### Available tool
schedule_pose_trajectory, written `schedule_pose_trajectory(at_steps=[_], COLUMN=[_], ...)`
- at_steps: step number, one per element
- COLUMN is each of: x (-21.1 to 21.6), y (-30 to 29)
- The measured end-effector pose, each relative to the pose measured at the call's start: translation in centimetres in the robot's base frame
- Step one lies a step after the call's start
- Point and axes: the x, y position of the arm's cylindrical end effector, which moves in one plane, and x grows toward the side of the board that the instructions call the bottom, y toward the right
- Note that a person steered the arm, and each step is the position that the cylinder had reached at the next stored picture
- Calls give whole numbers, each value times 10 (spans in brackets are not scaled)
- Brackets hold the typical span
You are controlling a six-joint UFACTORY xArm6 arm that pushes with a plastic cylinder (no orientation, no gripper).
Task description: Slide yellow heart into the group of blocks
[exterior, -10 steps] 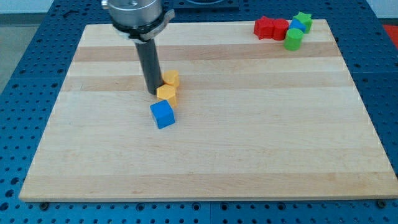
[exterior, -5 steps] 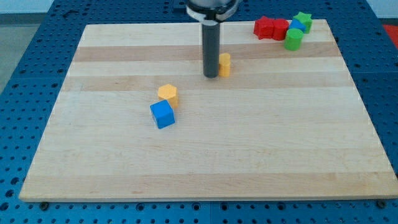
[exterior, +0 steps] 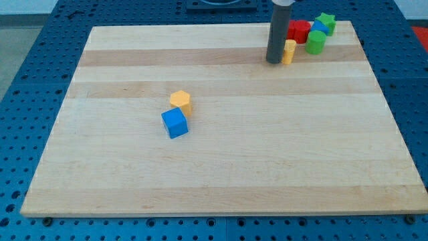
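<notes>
The yellow heart (exterior: pixel 289 51) stands near the view's top right, partly hidden by my rod. My tip (exterior: pixel 274 61) is against the heart's left side. Just to the heart's upper right is the group: two red blocks (exterior: pixel 299 31), a green cylinder (exterior: pixel 315 42), a blue block (exterior: pixel 321 28) and a green star (exterior: pixel 326 21). The heart is very close to the red blocks; I cannot tell whether they touch.
A yellow hexagon-like block (exterior: pixel 180 101) and a blue cube (exterior: pixel 175 123) sit together left of the board's centre. The wooden board (exterior: pixel 221 167) lies on a blue perforated table; its top edge is just behind the group.
My tip has pushed the yellow heart up and to the right, from beside the other yellow block to next to the group. The yellow block and blue cube have stayed put.
</notes>
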Motion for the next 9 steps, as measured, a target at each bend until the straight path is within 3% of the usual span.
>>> schedule_pose_trajectory(at_steps=[4,9], x=[5,-6], y=[53,51])
